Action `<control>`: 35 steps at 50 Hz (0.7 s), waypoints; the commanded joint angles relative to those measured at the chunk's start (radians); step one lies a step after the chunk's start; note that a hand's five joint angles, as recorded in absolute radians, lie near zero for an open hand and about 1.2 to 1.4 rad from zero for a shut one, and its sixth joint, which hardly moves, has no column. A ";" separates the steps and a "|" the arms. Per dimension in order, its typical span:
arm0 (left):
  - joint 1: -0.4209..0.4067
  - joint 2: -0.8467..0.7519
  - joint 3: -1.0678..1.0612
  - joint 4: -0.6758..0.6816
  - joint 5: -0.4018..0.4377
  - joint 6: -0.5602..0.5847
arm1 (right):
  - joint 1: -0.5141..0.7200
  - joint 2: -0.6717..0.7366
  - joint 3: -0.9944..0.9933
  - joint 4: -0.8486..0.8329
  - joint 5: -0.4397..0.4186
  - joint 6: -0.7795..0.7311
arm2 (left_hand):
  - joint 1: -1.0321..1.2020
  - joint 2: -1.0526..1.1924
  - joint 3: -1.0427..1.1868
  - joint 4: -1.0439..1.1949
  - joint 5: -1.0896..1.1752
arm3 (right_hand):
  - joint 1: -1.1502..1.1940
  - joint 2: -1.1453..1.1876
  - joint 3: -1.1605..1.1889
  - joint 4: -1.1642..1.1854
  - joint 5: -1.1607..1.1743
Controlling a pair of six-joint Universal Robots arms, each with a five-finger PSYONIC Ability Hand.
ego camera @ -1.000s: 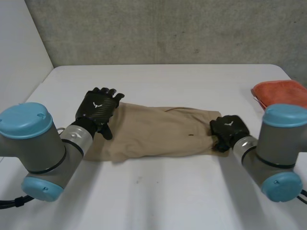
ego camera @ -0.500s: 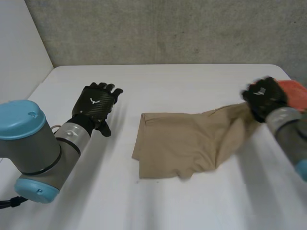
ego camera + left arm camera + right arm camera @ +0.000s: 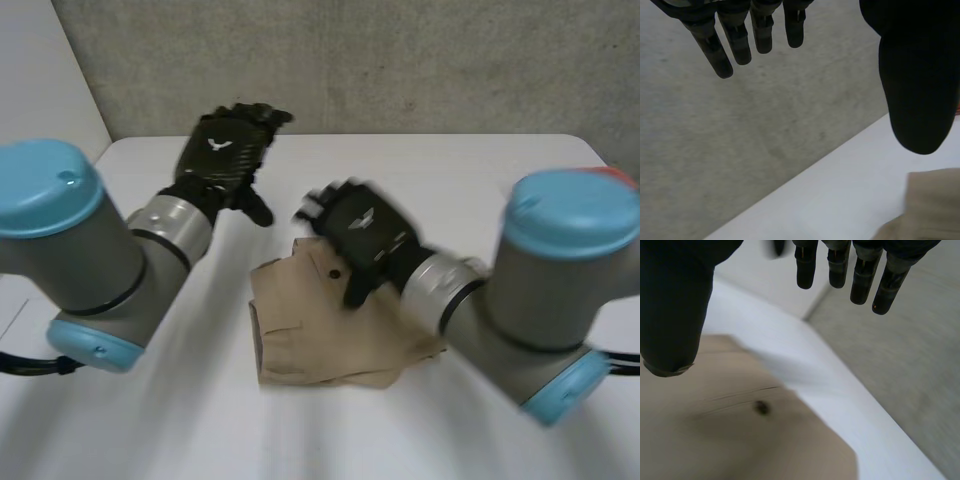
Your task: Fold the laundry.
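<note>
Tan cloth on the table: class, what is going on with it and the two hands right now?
A two-armed robot is folding laundry. The tan cloth lies in a rumpled fold on the white table. The right hand is open over the cloth's far part, holding nothing. The left hand is raised and open, off to the side and clear of the cloth.

A white table [image 3: 470,160] stands with its far edge against a rough grey concrete wall [image 3: 420,60]. Beside the table's far left corner rises a plain white panel [image 3: 40,90]. The light is soft and even.
</note>
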 commanded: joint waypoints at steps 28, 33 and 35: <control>-0.148 -0.375 0.195 -0.345 -0.161 0.060 | -0.096 0.305 -0.204 0.274 0.184 -0.036 | 0.004 -0.012 -0.019 -0.011 -0.034 | -0.030 -0.048 -0.037 -0.063 -0.071; -0.148 -0.306 0.195 -0.345 -0.144 0.064 | -0.099 0.222 -0.164 0.214 0.213 -0.027 | -0.001 -0.018 -0.025 -0.017 -0.040 | -0.030 -0.048 -0.037 -0.063 -0.071; -0.140 -0.217 0.184 -0.345 -0.118 0.062 | -0.113 0.164 -0.118 0.165 0.224 -0.007 | -0.007 -0.024 -0.031 -0.023 -0.046 | -0.030 -0.048 -0.037 -0.063 -0.071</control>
